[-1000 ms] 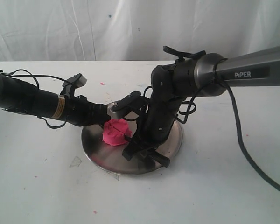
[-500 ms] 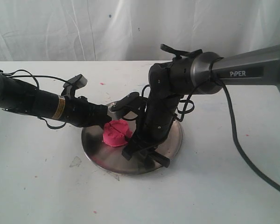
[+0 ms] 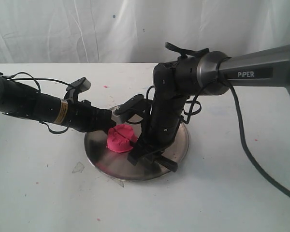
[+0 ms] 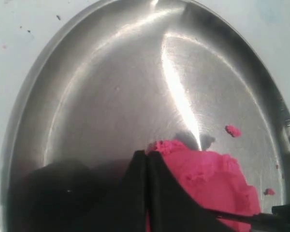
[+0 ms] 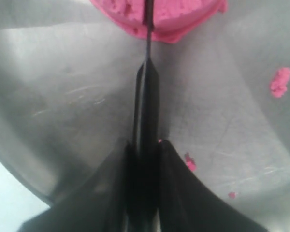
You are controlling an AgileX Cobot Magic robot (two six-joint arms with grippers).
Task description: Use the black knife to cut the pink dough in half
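Knife in the dough on my steel plate

Nearest me, my right gripper [image 5: 144, 159] clamps the black knife [image 5: 147, 92] by its handle, blade sunk into the pink dough [image 3: 120, 137], which sits on the steel plate [image 3: 176, 145]. Beyond it, my left gripper [image 4: 146, 166] has its fingers pressed together, tips touching the dough. Pink crumbs [image 5: 280, 82] lie nearby on the plate.

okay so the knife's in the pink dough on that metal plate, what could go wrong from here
The black knife, clamped in the right gripper, sits in the pink dough; soft dough may stick to the blade and lift with it. The left gripper presses closed against the dough, so the blade could strike it. The plate might slide.
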